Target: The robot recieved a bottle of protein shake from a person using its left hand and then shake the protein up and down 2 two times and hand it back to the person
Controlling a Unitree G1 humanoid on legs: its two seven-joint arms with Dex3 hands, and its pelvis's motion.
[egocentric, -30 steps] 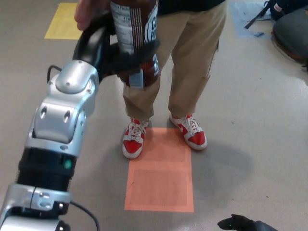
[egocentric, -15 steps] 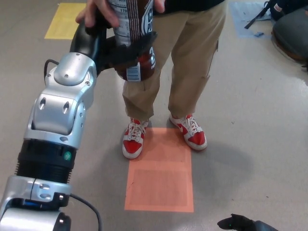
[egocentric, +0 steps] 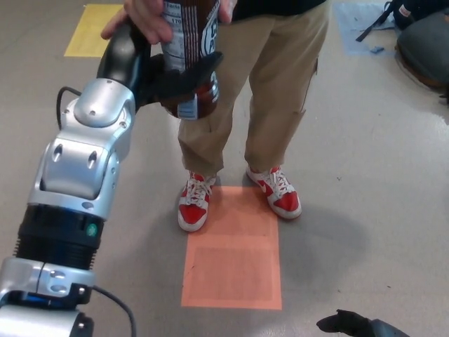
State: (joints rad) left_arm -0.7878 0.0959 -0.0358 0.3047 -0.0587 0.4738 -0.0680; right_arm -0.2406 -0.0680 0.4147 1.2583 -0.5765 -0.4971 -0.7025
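The protein shake bottle (egocentric: 188, 53) has risen; the left hand (egocentric: 151, 70) grips it while the person's hand (egocentric: 144, 17) also holds it, so handback looks underway.

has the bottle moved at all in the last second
Yes. The bottle, gripped by the left robot hand and also by the person's hand, has risen toward the picture's top, away from the unmoved orange floor patch.
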